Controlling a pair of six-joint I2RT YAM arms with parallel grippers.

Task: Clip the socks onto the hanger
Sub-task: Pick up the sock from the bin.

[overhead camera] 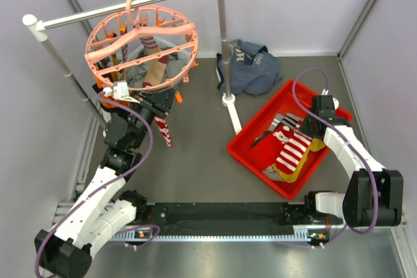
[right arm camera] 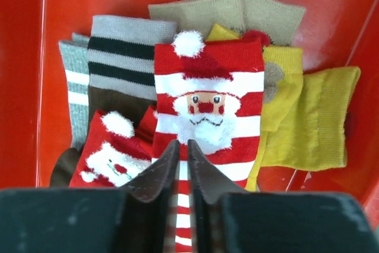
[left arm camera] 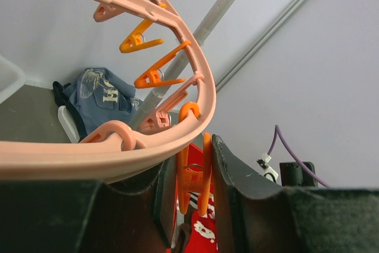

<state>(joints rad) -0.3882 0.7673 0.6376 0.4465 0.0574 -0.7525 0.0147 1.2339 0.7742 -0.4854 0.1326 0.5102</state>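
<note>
Grey tabletop (overhead camera: 195, 161), pale walls on every side.

Hanger (overhead camera: 151, 33) hangs by its hook from the rail stand (overhead camera: 130, 6) at far left. A few socks seem to hang inside its ring already. The remaining socks (right arm camera: 308, 117) lie heaped in the red tray (overhead camera: 255, 128) at right, well apart from the hanger.

Left gripper (left arm camera: 193, 161) is raised under the ring's near rim. Its fingers appear to be pinching one orange clip peg (left arm camera: 188, 185). A striped sock (overhead camera: 164, 129) dangles just below; I cannot tell whether the peg holds it.

Right gripper (right arm camera: 183, 149) sits low over a Santa sock (right arm camera: 207, 105), its fingers pressed almost together. I cannot tell whether they have caught any fabric.

Step in hand, as I judge it: working that peg.
- Keep the squeeze square on the peg's tails.
- The ring hangs free and would likely swing, so avoid any sideways pull.
- Let go only once the cuff is seated deep in the peg.

View notes:
- Left wrist camera shows the peg between the fingers, one end of which also shows from overhead.
- Top camera shows the dangling sock's lower part, plus the navy garment (overhead camera: 251, 63) behind the stand.
- Right wrist camera alone shows which sock lies under those fingers.
</note>
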